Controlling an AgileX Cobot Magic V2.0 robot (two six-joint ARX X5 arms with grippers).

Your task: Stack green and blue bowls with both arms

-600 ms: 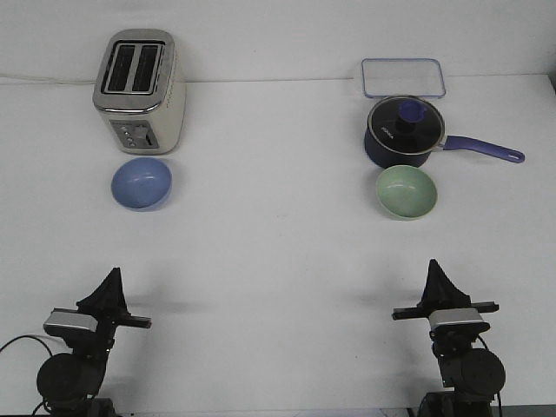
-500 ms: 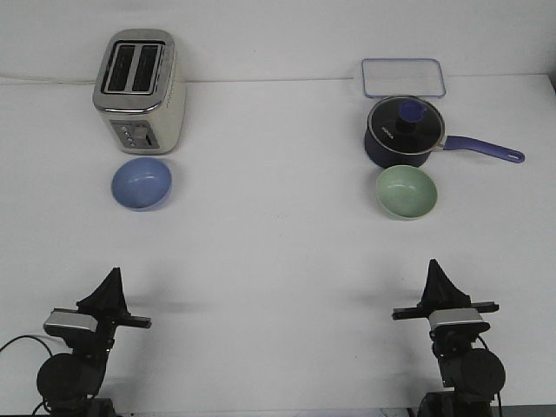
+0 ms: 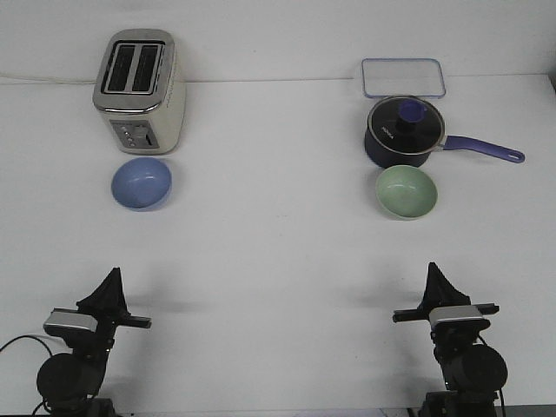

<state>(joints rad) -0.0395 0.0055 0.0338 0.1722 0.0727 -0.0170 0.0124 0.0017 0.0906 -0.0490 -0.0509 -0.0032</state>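
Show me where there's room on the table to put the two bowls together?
The widest bare patch is the middle of the table, between the blue bowl and the green bowl, running down to the two grippers. It is crowded by the toaster on one side, and by the saucepan and clear lid on the other.

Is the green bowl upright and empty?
Yes. The green bowl sits upright, its opening facing up with a bare interior, in front of the saucepan.
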